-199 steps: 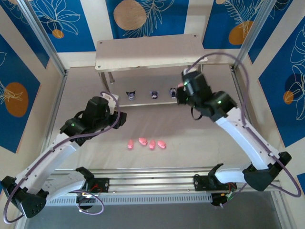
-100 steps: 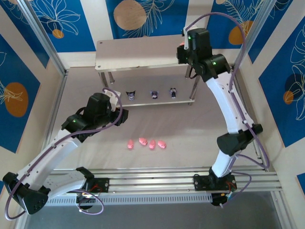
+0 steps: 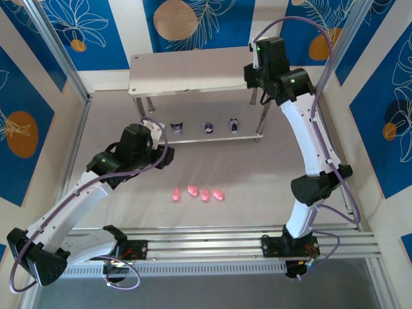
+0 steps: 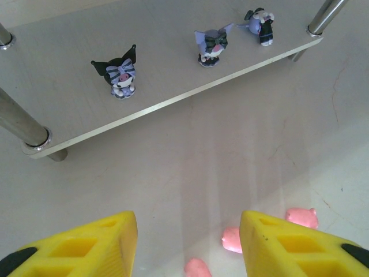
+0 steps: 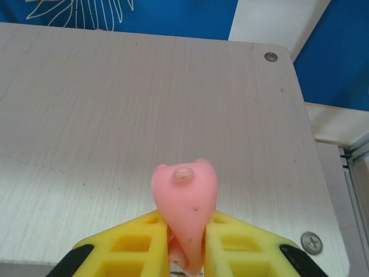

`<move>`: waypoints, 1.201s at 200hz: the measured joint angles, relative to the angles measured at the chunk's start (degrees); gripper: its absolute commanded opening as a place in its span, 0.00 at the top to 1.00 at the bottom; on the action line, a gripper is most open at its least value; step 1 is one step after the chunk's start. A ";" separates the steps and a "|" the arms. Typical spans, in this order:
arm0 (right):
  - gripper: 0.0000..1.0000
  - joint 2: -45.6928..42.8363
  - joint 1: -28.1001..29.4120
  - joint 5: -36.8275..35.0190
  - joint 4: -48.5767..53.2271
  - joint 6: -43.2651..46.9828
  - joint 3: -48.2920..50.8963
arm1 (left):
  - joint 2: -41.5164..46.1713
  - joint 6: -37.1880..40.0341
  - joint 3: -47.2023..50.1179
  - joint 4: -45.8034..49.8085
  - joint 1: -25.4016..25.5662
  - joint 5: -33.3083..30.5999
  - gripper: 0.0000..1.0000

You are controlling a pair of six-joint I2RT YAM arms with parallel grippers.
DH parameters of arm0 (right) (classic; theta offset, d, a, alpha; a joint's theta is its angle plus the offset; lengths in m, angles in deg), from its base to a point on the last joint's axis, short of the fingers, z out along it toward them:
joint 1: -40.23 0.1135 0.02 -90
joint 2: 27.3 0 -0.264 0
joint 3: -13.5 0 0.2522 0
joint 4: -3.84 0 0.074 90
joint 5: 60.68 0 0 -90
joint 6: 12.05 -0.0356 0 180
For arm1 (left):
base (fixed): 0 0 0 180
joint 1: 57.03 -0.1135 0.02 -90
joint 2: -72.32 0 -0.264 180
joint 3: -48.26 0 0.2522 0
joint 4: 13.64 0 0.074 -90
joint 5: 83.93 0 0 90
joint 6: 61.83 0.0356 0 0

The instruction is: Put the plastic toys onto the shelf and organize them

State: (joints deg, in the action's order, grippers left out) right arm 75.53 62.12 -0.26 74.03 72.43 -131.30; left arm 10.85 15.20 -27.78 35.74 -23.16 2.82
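- Four pink pig figurines (image 3: pixel 198 193) lay rowed on the table (image 3: pixel 270 174).
- Left gripper (image 4: pixel 189 234) near them: fingers spread, empty.
- Three dark figurines (image 4: pixel 210 45) stood on the shelf (image 3: pixel 193 71), lower board.
- Right gripper (image 5: pixel 185 245) pinched fifth pig (image 5: pixel 185 190) over top board.

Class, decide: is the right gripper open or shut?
Shut on a pink toy: the right gripper's yellow fingers pinch it above the shelf.
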 measured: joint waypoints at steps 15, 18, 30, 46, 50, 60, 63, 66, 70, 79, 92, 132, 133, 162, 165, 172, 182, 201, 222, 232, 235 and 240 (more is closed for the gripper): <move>0.81 -0.22 -0.28 -0.02 0.74 0.15 -0.24 | -0.11 0.00 -0.04 -0.02 0.00 0.20 0.49; 0.81 -0.28 -0.33 -0.02 0.94 0.13 -0.24 | -0.13 0.00 -0.04 0.00 0.00 0.20 0.49; 0.81 -0.33 -0.59 -0.02 1.68 0.13 -0.35 | -0.15 0.00 -0.04 0.00 0.00 0.22 0.49; 0.81 -0.33 -0.98 0.02 2.45 0.13 -0.39 | -0.15 0.00 -0.04 0.00 0.00 0.22 0.49; 0.81 -0.33 -1.09 0.02 2.73 0.11 -0.39 | -0.15 0.00 -0.04 0.00 0.00 0.22 0.49; 0.80 -0.33 -1.36 0.04 3.21 0.11 -0.46 | -0.15 0.00 -0.04 0.02 0.00 0.22 0.49; 0.80 -0.33 -1.44 0.02 3.30 0.11 -0.48 | -0.15 0.00 -0.04 0.02 0.00 0.22 0.49; 0.80 -0.33 -1.55 0.07 3.39 0.13 -0.52 | -0.15 0.00 -0.04 0.02 0.00 0.22 0.49; 0.80 -0.33 -1.66 0.07 3.48 0.11 -0.61 | -0.15 0.00 -0.04 0.02 0.00 0.22 0.49; 0.80 -0.28 -2.03 0.33 3.76 0.11 -0.92 | -0.15 0.00 -0.04 0.02 0.00 0.22 0.48; 0.80 -0.22 -2.58 0.74 4.22 0.09 -1.46 | -0.13 0.00 -0.04 0.04 0.00 0.22 0.48; 0.80 1.70 -3.96 1.88 4.76 -0.11 -3.19 | -0.11 0.00 -0.04 0.07 0.00 0.22 0.48; 0.80 1.77 -3.96 1.95 4.76 -0.13 -3.21 | -0.11 0.00 -0.04 0.07 0.00 0.22 0.48; 0.79 4.70 -4.68 3.06 4.59 -0.37 -4.37 | -0.09 0.00 -0.04 0.26 0.00 0.22 0.48; 0.79 4.87 -4.70 3.08 4.57 -0.39 -4.63 | -0.09 0.00 -0.04 0.31 0.00 0.22 0.48; 0.77 5.16 -4.81 3.28 4.63 -0.57 -5.16 | -0.09 0.00 -0.04 0.42 0.00 0.22 0.47; 0.69 5.42 -5.01 3.69 4.85 -0.68 -5.64 | -0.09 -0.02 -0.04 0.48 0.00 0.22 0.47; 0.63 5.99 -5.16 4.17 4.94 -1.01 -6.10 | -0.09 0.00 -0.04 0.48 0.00 0.22 0.47; 0.58 6.80 -5.16 4.50 5.01 -1.22 -6.10 | -0.11 0.00 -0.04 0.48 0.00 0.22 0.47; 0.57 7.17 -5.16 4.57 5.03 -1.42 -6.10 | -0.09 0.00 -0.04 0.50 0.00 0.22 0.47; 0.57 7.23 -5.16 4.59 5.05 -1.40 -6.10 | -0.09 0.00 -0.04 0.50 0.00 0.22 0.47; 0.57 7.34 -5.18 4.57 4.90 -1.42 -6.10 | -0.11 0.00 -0.04 0.50 0.00 0.20 0.47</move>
State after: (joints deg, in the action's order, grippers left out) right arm 82.87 56.94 4.31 78.92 71.01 -137.40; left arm 10.74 15.20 -27.82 36.24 -23.16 3.02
